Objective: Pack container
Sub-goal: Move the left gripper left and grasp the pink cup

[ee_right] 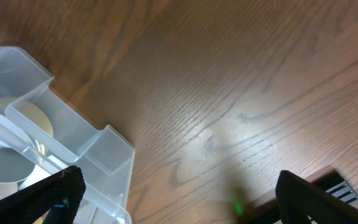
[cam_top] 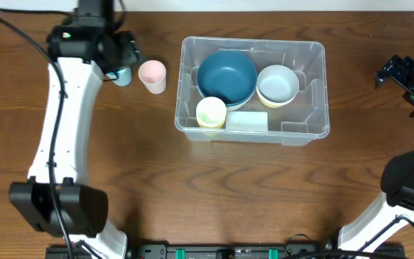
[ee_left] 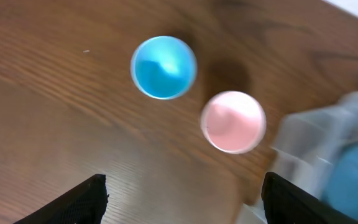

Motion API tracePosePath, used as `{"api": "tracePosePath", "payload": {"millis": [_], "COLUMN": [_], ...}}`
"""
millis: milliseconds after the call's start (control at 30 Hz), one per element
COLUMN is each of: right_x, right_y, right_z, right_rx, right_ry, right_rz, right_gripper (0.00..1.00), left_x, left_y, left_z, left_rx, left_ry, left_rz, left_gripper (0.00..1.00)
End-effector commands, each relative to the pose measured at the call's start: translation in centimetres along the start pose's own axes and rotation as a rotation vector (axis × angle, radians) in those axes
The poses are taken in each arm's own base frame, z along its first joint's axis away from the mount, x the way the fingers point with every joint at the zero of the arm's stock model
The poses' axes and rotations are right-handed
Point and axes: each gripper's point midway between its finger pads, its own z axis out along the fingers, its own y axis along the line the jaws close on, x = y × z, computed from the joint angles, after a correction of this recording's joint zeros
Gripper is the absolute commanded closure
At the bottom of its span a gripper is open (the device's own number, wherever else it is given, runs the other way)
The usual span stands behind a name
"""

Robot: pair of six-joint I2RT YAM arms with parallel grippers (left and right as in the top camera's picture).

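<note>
Since my left pincer [ee_left: 185, 200] hung over the two loose cups with its fingers spread wide and nothing between them, I judged it ready to drop onto one of them. A blue cup [ee_left: 163, 67] and a pink cup [ee_left: 233, 121] stood upright on the bench [cam_top: 192, 187], mouths up, near each other but apart. The pink one was closer to the container [cam_top: 254, 42], just beside its left wall. That clear container sat towards the back of the bench, between my two arms, so either could reach in. Inside it lay a dark blue bowl [cam_top: 226, 76] at the back left, a white bowl [cam_top: 277, 85] beside it on the right, and a pale yellow cup [cam_top: 210, 112] in the front left corner next to the white label [cam_top: 246, 120]. Room showed along the right side, which I took as the place for the two cups outside. My right pincer [ee_right: 182, 202] was also spread and empty, held over bare wood off the container's right end, out of the way, I supposed, while the left arm worked.
</note>
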Motion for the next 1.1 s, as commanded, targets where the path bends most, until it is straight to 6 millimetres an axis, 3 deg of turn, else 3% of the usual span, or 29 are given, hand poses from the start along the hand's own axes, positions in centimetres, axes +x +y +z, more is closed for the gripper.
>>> {"api": "tracePosePath", "payload": {"millis": [0, 233, 467, 767, 900, 1067], "right_x": [0.0, 0.0, 0.0, 0.0, 0.0, 0.0], "right_y": [-0.2, -0.2, -0.2, -0.2, -0.2, -0.2], "right_z": [-0.2, -0.2, -0.2, -0.2, -0.2, -0.2], "right_rx": [0.001, 0.001, 0.001, 0.001, 0.001, 0.001], "right_ry": [-0.007, -0.007, -0.007, -0.007, -0.007, -0.007], "right_rz": [0.02, 0.02, 0.02, 0.02, 0.02, 0.02], "right_gripper": [0.01, 0.01, 0.01, 0.01, 0.01, 0.01], "left_x": [0.7, 2.4, 4.8, 6.3, 6.7, 7.7], "left_y": [-0.6, -3.1, -3.0, -3.0, -2.9, -2.6], "left_z": [2.8, 7.6, 12.2, 14.8, 15.5, 16.9], "left_rx": [0.028, 0.065, 0.015, 0.008, 0.0, -0.019], "left_ry": [0.073, 0.162, 0.269, 0.326, 0.342, 0.376], "left_rz": [0.036, 0.024, -0.037, -0.037, -0.037, -0.035], "left_gripper": [0.2, 0.2, 0.2, 0.2, 0.29, 0.3]}}
